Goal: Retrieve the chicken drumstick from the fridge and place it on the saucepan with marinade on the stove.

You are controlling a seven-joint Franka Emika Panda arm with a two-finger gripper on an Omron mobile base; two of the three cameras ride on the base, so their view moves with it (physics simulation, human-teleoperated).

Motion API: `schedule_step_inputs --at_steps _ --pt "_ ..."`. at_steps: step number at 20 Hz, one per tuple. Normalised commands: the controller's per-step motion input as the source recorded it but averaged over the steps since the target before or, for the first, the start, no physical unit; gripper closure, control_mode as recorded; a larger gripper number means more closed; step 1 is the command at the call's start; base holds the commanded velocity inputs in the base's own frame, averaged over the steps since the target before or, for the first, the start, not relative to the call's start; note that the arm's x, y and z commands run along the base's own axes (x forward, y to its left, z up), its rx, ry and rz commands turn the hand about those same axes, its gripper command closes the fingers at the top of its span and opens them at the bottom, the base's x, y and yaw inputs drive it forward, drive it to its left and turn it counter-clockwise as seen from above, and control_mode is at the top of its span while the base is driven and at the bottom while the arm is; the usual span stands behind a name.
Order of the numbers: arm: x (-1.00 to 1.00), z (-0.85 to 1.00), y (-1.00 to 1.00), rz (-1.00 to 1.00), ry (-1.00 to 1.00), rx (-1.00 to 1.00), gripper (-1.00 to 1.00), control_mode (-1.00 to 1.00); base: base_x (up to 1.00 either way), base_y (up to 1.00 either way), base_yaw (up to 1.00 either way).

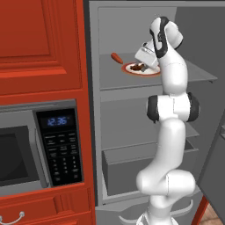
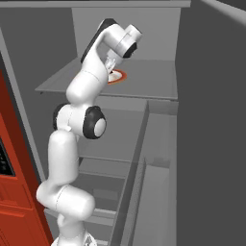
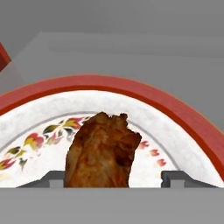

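with the gripper point(image 3: 105, 178) down over the plate point(image 3: 183, 120) on the fridge point(image 1: 132, 85) shelf, the chicken drumstick point(image 3: 103, 151) sits on the plate between the fingertips point(image 3: 171, 177). jaws stand apart either side; can't tell if they're gripping yet. looks positioned to pinch and lift.

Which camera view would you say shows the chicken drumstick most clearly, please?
The hand view: the chicken drumstick sits close up on the plate, brown and lumpy. In the left base view it is a small dark spot beside the gripper. In the right base view the arm hides it.
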Motion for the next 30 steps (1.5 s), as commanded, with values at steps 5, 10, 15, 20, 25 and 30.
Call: schedule_step_inputs --at_steps 5,10,15,20,25,30 --pt "0.0 -0.05 0.0 0.0 -0.02 0.0 1.0 -1.0 0.0 0.0 0.0" --pt "0.0 0.0 0.0 0.0 0.0 0.0 1.0 -1.0 0.0 0.0 0.0" --pt "0.0 -0.04 0.0 -0.08 -0.04 0.07 1.0 -1.0 0.0 0.0 0.0" --pt "0.0 0.0 0.0 -0.19 -0.13 0.03 1.0 -1.0 0.0 0.0 0.0" --pt "0.0 0.01 0.05 -0.27 -0.09 0.0 1.0 -1.0 0.0 0.0 0.0" --pt "0.0 0.07 0.24 -0.29 -0.04 -0.01 1.0 -1.0 0.0 0.0 0.0"
